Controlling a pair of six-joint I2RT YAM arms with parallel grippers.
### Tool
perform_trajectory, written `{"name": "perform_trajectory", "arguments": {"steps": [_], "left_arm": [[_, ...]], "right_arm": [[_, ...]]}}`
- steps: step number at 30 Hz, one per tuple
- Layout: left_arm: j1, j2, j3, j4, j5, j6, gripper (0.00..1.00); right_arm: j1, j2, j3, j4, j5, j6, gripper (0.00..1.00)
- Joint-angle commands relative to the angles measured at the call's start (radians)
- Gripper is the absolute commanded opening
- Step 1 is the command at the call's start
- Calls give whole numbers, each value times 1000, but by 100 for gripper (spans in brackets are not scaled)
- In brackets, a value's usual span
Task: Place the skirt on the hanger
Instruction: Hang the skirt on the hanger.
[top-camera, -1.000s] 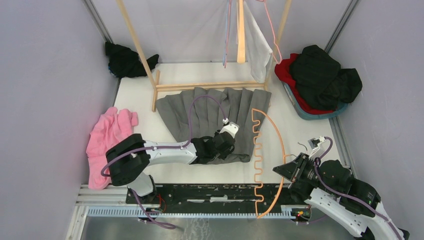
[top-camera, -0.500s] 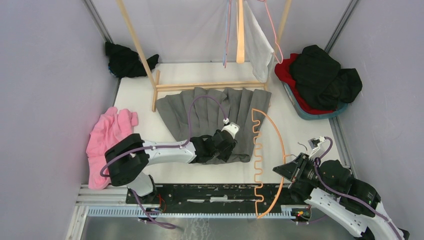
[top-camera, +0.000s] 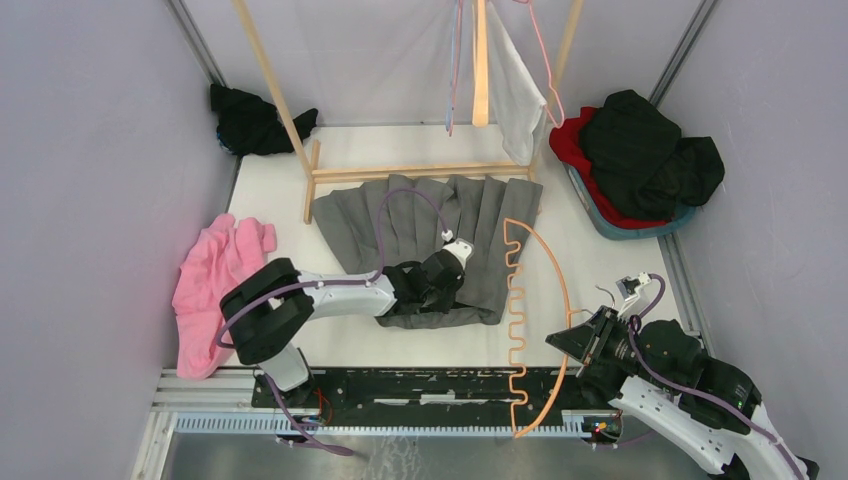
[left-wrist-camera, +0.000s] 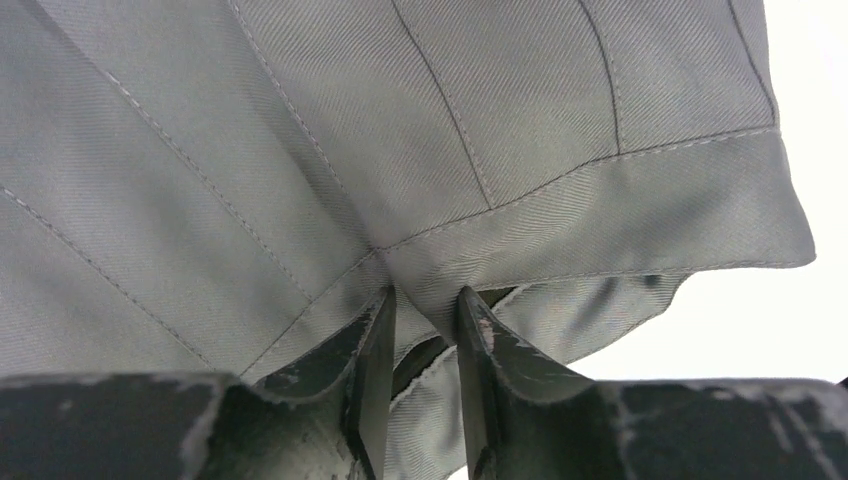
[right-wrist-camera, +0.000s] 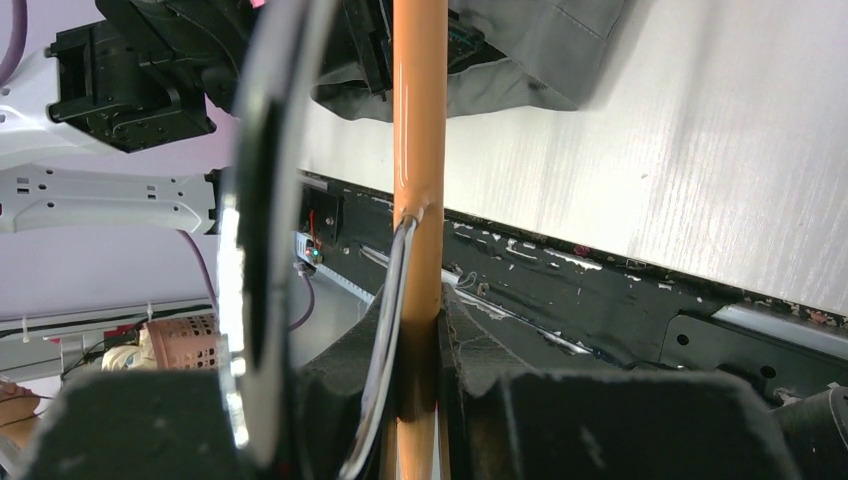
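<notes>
The grey pleated skirt (top-camera: 430, 215) is lying spread on the white table (top-camera: 620, 260) in the middle of the top view, its hem pointing toward the wooden rack (top-camera: 400, 172) above it and its waistband toward the bottom of the frame. The left hand (top-camera: 440, 290) is reaching in from the lower left and resting on the waistband end. In the left wrist view the left hand (left-wrist-camera: 425, 305) is closing on a raised fold of the skirt (left-wrist-camera: 400, 130) at the waistband seam, the fabric sitting between the two dark fingers (left-wrist-camera: 372, 350).

The orange hanger (top-camera: 566, 295) is held in the air just right of the skirt, running down toward the bottom edge. The right hand (top-camera: 585, 340), at the lower right, is clamping it; in the right wrist view the fingers are closing tightly around the orange stem (right-wrist-camera: 420, 100).

A pink garment (top-camera: 215, 270) is lying at the left, and a basket (top-camera: 600, 215) of red and black clothes is sitting at the upper right.
</notes>
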Motion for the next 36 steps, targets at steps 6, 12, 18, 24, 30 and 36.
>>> {"name": "perform_trajectory", "arguments": {"steps": [6, 12, 18, 24, 30, 36], "left_arm": [[33, 14, 72, 61, 63, 46, 11], [70, 12, 113, 27, 57, 58, 3], [129, 44, 206, -42, 48, 96, 3], [182, 66, 300, -81, 48, 119, 3], [202, 80, 362, -105, 53, 129, 3], [213, 85, 394, -112, 62, 136, 3]], "right_arm": [[7, -8, 0, 61, -8, 17, 1], [8, -16, -1, 51, -41, 27, 1], [7, -8, -33, 75, -172, 34, 1], [7, 35, -64, 113, -322, 41, 1], [8, 65, -71, 142, -455, 49, 1], [7, 82, -124, 164, -539, 58, 1]]}}
